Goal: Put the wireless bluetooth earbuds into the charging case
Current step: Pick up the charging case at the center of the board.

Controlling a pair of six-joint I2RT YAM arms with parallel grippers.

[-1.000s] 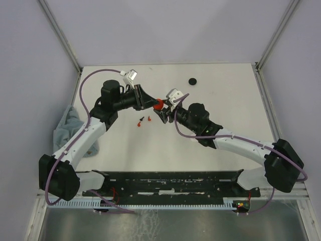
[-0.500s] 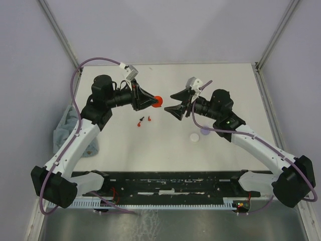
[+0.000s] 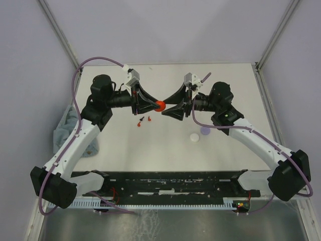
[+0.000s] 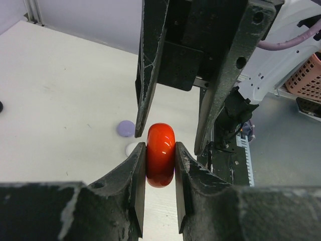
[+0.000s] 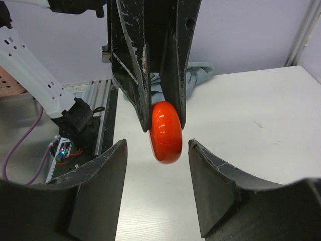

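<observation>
Fingers [image 4: 135, 186] of the left gripper [image 3: 154, 104] are closed narrow on the two flat faces of the red case [image 4: 160, 161] and hold it on its edge, above the table [image 3: 225, 90]. The case is a glossy round disc with a smooth rim. The right gripper [image 3: 166, 107] faces it from the other side. Its fingers [image 5: 103, 186] stand wide, one at each side of the case, and do not touch it.

Only the top view shows the earbuds [image 3: 149, 119]: tiny red and black pieces that lie on the table just below the left gripper, too small to see their shape. The left wrist view shows a lavender case [image 4: 126, 128] and a white case [image 4: 131, 148] on the table beyond. The right wrist view shows a cloth [image 5: 198, 75] behind the left gripper.
</observation>
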